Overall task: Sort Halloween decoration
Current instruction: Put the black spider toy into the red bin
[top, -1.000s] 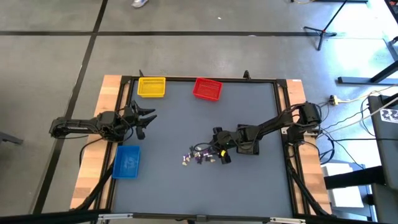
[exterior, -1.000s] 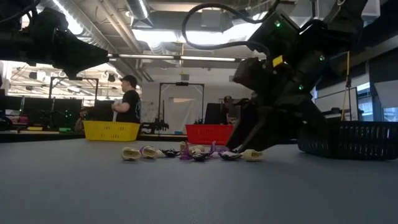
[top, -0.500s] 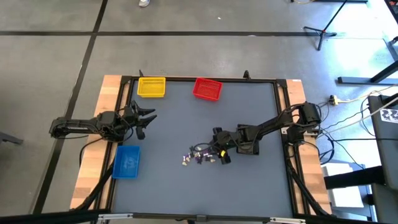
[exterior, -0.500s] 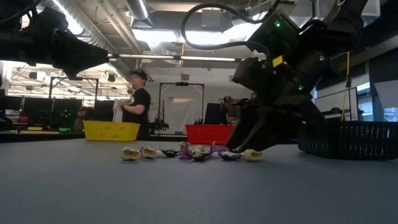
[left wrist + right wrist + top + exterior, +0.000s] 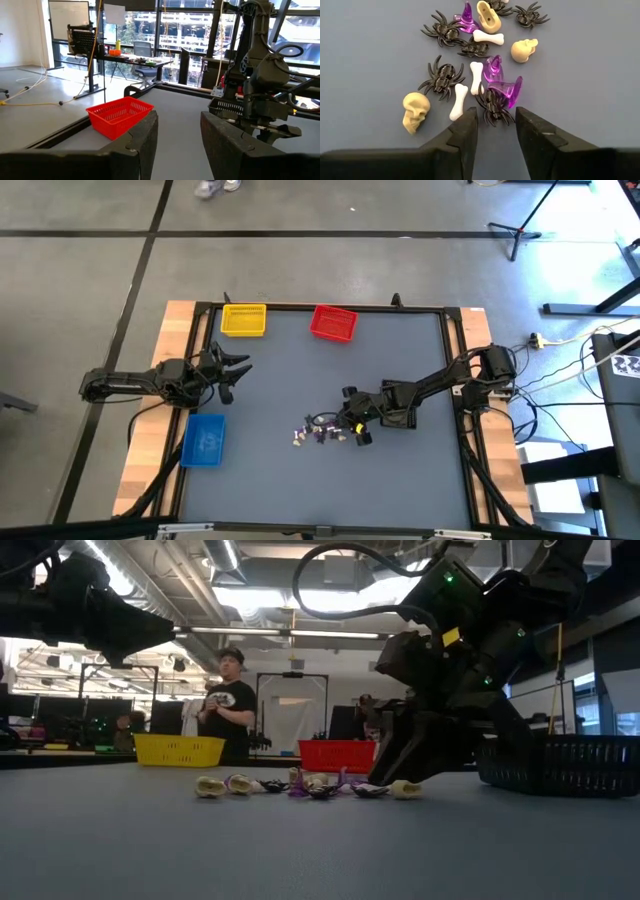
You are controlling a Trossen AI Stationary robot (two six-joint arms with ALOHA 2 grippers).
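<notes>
The Halloween decoration (image 5: 322,430) is a small heap of trinkets lying on the grey table, near its middle: black spiders, white bones, purple hats and pale tan skulls (image 5: 480,65) (image 5: 305,785). My right gripper (image 5: 352,416) (image 5: 496,117) stands open at the heap's right side, low over the table (image 5: 395,775). Its fingers stand either side of a black spider (image 5: 492,106), next to a purple hat (image 5: 507,92), and I see no touch. My left gripper (image 5: 238,377) (image 5: 179,130) waits open near the table's left edge.
A yellow bin (image 5: 243,320) and a red bin (image 5: 334,324) stand at the far edge. A blue bin (image 5: 205,440) sits near the left edge, and a black bin (image 5: 570,765) by the right arm. A person (image 5: 228,705) stands in the room beyond.
My right gripper has partly closed, my left has not moved, and the trinkets lie as before. The person in the room behind the table has walked a little rightward in the low view.
</notes>
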